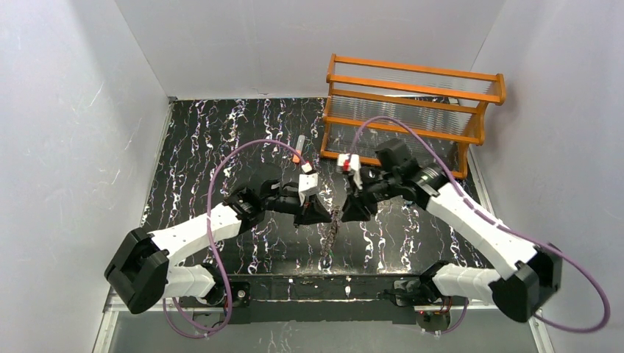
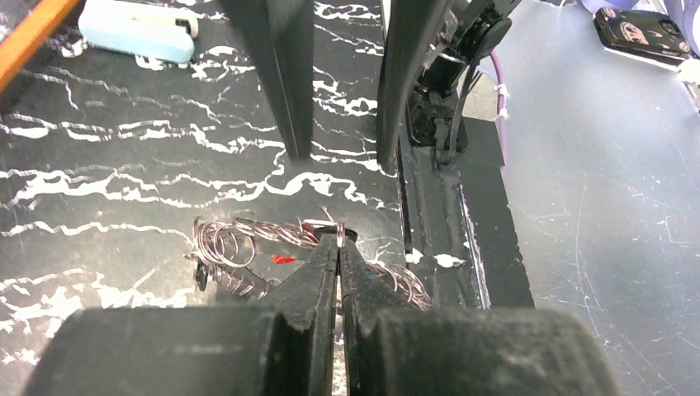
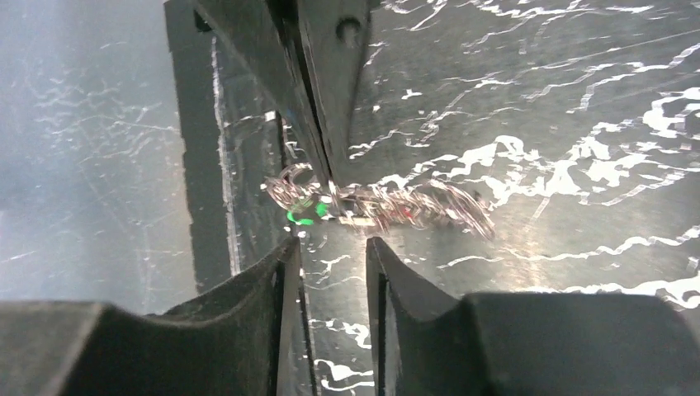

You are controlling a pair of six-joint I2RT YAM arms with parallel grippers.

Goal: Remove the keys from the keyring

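A: Your left gripper (image 2: 339, 247) is pinched tight on a loop of the keyring (image 2: 227, 243), red key (image 2: 283, 259) just left of its tip.

B: It hangs in the air between both grippers. Your right gripper (image 3: 332, 245) stands spread, green key (image 3: 301, 217) just beyond its fingertips.

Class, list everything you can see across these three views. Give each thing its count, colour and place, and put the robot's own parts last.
keyring: one, silvery wire loops, in the air between the end effectors
green key: one, green, on the keyring
red key: one, red, among the loops
tube: one, orange and grey, left of the rack
clip: one, pale white-blue, on the table
rack: one, orange, far right corner
table: one, black with white veins
cables: two, purple, one per arm
left end effector: one, black, shut on a keyring loop
right end effector: one, black, open, facing the left one
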